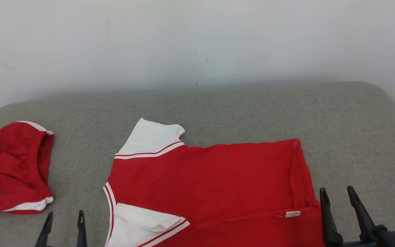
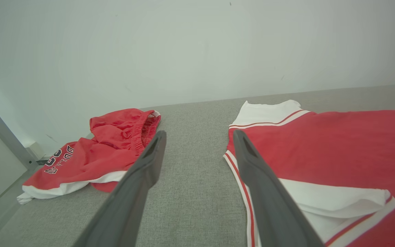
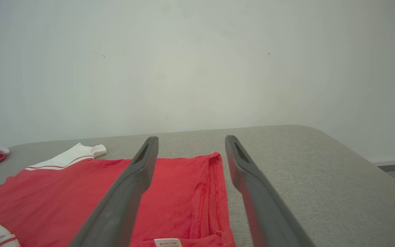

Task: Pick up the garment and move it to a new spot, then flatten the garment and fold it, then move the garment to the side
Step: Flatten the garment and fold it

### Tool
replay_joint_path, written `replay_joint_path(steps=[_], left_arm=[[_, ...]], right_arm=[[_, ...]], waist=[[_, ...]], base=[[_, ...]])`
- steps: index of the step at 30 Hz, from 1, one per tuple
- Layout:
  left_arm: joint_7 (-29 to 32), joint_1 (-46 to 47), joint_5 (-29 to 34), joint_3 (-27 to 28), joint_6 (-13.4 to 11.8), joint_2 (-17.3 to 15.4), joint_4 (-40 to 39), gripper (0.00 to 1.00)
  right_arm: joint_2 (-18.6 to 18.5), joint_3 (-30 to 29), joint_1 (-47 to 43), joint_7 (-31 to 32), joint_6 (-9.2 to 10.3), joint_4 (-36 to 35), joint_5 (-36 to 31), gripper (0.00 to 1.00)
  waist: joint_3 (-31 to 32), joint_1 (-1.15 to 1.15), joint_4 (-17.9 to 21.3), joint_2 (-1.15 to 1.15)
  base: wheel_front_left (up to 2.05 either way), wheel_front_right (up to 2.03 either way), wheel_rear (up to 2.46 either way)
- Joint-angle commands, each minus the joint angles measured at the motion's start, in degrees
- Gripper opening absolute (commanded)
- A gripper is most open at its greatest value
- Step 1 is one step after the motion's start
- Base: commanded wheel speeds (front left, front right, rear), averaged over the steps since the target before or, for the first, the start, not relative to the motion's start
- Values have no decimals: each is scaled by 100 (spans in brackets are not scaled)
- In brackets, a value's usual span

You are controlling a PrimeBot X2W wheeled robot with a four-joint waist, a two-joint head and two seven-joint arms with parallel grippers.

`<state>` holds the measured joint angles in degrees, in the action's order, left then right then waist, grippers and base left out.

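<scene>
Left claw: your left claw (image 1: 65,213) stands spread wide with nothing between its two long dark fingers. In the head view it sits at the lower left, over bare cushion. In its own wrist view its right finger crosses the shirt's striped edge.
Right claw: your right claw (image 1: 336,189) is also spread wide and grips nothing. It sits at the lower right of the head view, with its left finger at the shirt's hem end and its right finger over bare cushion.
Task garment: the red short-sleeved shirt with white sleeves and red-and-white striped trim (image 1: 211,178) lies spread across the middle of the cushion, between your two claws. The sleeves are toward your left and the hem toward your right. You'll see the far sleeve lying flat and pointing away from you, and the near sleeve doubled over on itself. The bottom edge of the head view cuts off the near part of the shirt.
Tag: a small white sewn-in label (image 1: 292,214) shows on the shirt near the hem, just beside your right claw.
Other garment: a crumpled pair of red shorts with white trim and black lettering (image 2: 91,154) lies at your far left, well apart from the shirt.
Surface: a grey woven fabric cushion with rounded corners (image 1: 218,109) carries both garments.
Backdrop: a plain white wall (image 1: 183,41) rises behind the cushion.
</scene>
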<state>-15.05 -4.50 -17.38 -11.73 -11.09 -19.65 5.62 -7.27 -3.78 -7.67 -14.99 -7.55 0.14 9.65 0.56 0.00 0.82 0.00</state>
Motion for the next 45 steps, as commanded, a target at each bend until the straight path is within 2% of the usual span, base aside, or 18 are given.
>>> replay_joint_path(steps=[1,12,21,25,33,41,45], left_arm=[[-17,-60,1,18,12,14,-3,100],[-17,-64,21,40,148,81,97,100],[-17,-19,-59,95,208,124,153,100],[77,269,-90,90,302,33,200,100],[537,1555,-320,187,698,-242,238,100],[1376,3326,-524,155,1202,-592,883,100],[1617,3920,-544,85,1366,-662,1254,100]], right_arm=[[44,0,-45,-22,14,13,-46,100],[76,174,-43,-14,14,189,-227,100],[59,270,20,-14,14,374,-20,100],[-159,457,289,8,14,609,143,100],[-477,709,1645,198,14,1315,556,100],[-369,1050,3372,315,14,2490,708,100],[-300,1253,3922,313,14,2952,746,100]], waist=[[7,0,2,0],[23,0,-33,0],[-6,0,17,0],[-100,0,173,0],[-834,0,595,0],[-1695,0,1023,0],[-1927,0,1175,0]], base=[[0,0,0],[0,0,0],[0,0,0],[0,0,0],[0,0,0],[0,0,0],[0,0,0]])
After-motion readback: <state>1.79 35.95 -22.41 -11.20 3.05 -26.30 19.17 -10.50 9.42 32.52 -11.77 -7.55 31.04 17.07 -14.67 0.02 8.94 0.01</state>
